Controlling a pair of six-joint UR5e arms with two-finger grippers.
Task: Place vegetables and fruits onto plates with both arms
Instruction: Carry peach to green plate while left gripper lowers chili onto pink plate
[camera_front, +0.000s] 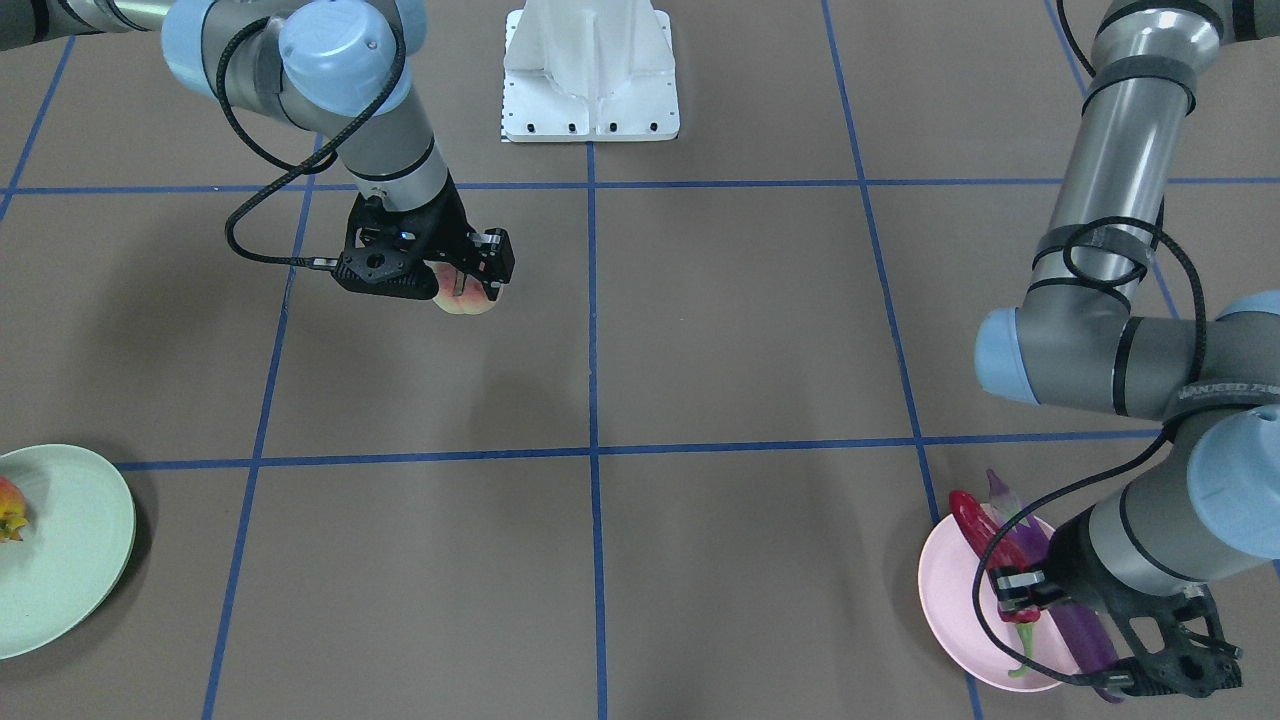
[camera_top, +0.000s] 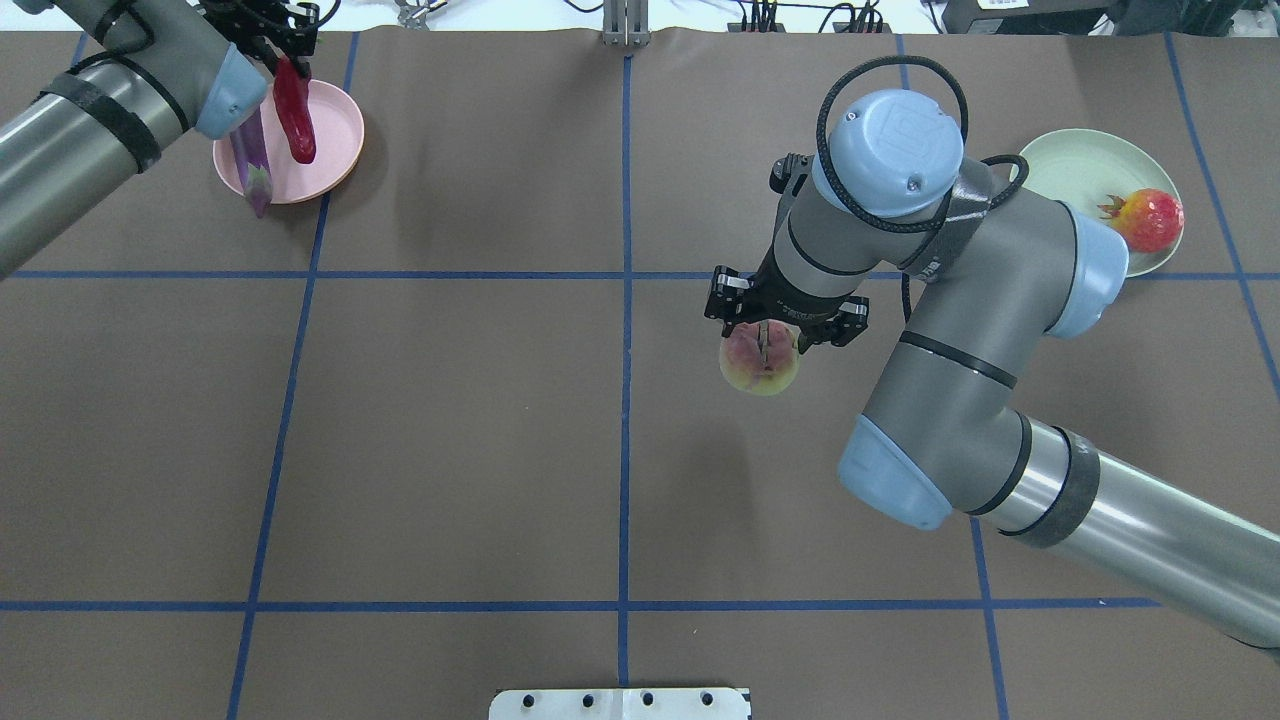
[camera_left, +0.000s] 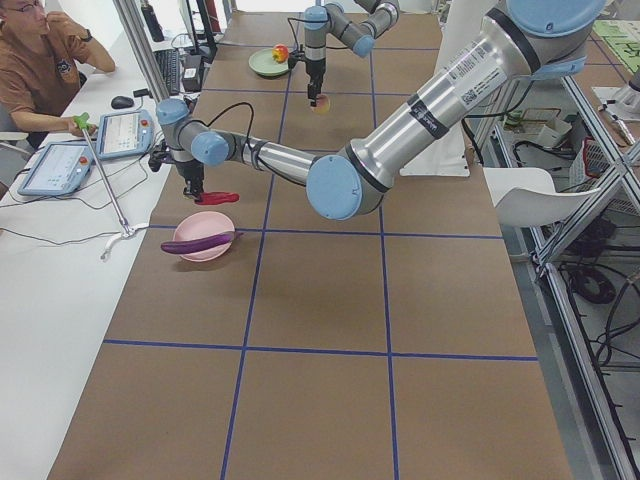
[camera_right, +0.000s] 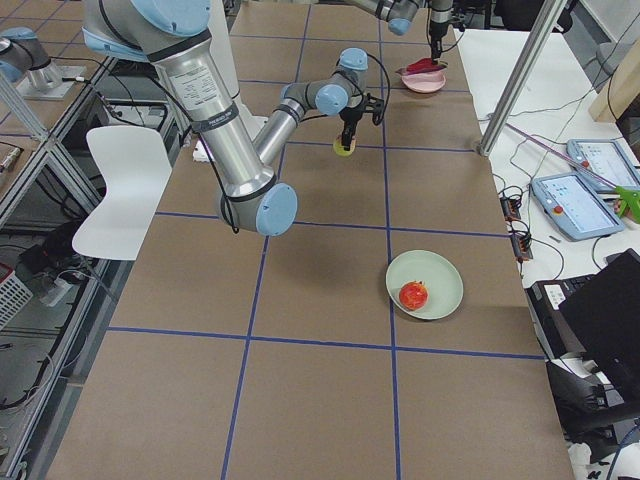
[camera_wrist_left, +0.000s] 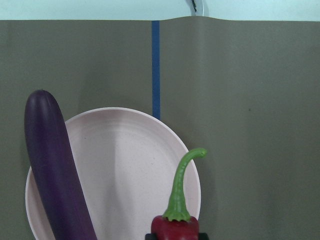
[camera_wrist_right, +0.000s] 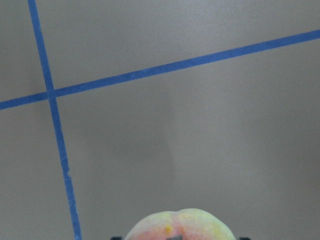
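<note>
My left gripper (camera_top: 283, 45) is shut on the red chili pepper (camera_top: 296, 115) and holds it above the pink plate (camera_top: 335, 130). The purple eggplant (camera_top: 255, 165) lies across that plate's edge. The left wrist view shows the chili (camera_wrist_left: 177, 226), the eggplant (camera_wrist_left: 55, 175) and the plate (camera_wrist_left: 130, 165) below. My right gripper (camera_top: 762, 345) is shut on the peach (camera_top: 760, 368) and holds it over the bare table, right of the middle. The pomegranate-like fruit (camera_top: 1150, 220) sits on the mint green plate (camera_top: 1070, 165) at the far right.
The white base block (camera_front: 590, 70) stands at the robot's side of the table. Blue tape lines (camera_top: 625, 400) cross the brown table. An operator sits beside the table's left end in the exterior left view (camera_left: 40, 70).
</note>
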